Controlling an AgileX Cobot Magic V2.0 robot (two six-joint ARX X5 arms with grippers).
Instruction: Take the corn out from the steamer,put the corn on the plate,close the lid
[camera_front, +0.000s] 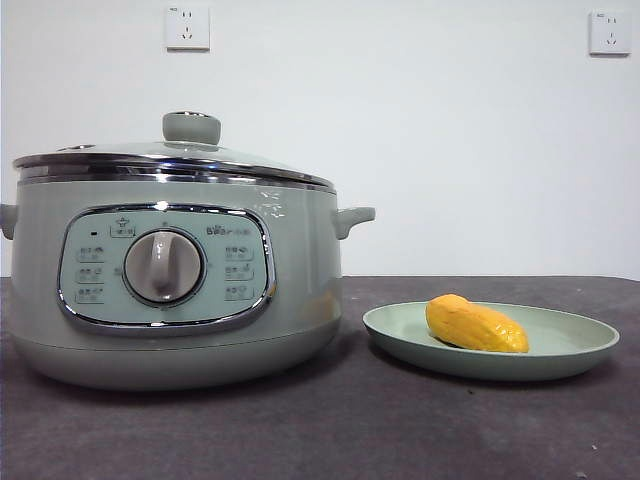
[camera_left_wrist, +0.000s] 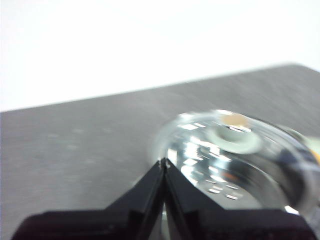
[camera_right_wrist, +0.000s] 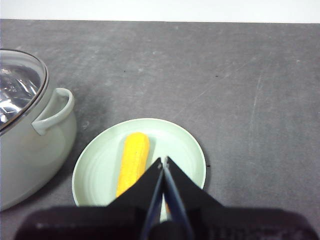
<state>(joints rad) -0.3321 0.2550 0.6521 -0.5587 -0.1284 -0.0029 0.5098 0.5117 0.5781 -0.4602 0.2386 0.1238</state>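
Sitting on the dark grey table (camera_front: 330, 430): large round sage-green electric steamer (camera_front: 170, 280), control panel and grey dial facing the front camera, side handles standing clear. Resting seated on the steamer rim: round glass lid (camera_front: 180, 155) with chrome edge and pale green knob, closing the pot fully, as far as the front view is showing. Lying just beside the steamer, apart from it: shallow round pale green plate (camera_front: 560, 350), positioned near enough for a short transfer. Lying flat inside the plate, touching its floor: small yellow-orange oblong corn (camera_front: 476, 325), off-centre toward the steamer side. Judging from this layout, all three task steps appearing complete.

Hovering above the lid, knob visible beyond the tips: left end effector (camera_left_wrist: 164, 162), clenched tip to tip, grasping nothing; picture blurred. Hovering above the plate with the corn beneath the tips: right end effector (camera_right_wrist: 163, 161), likewise clenched and empty. Showing neither arm in the front view.
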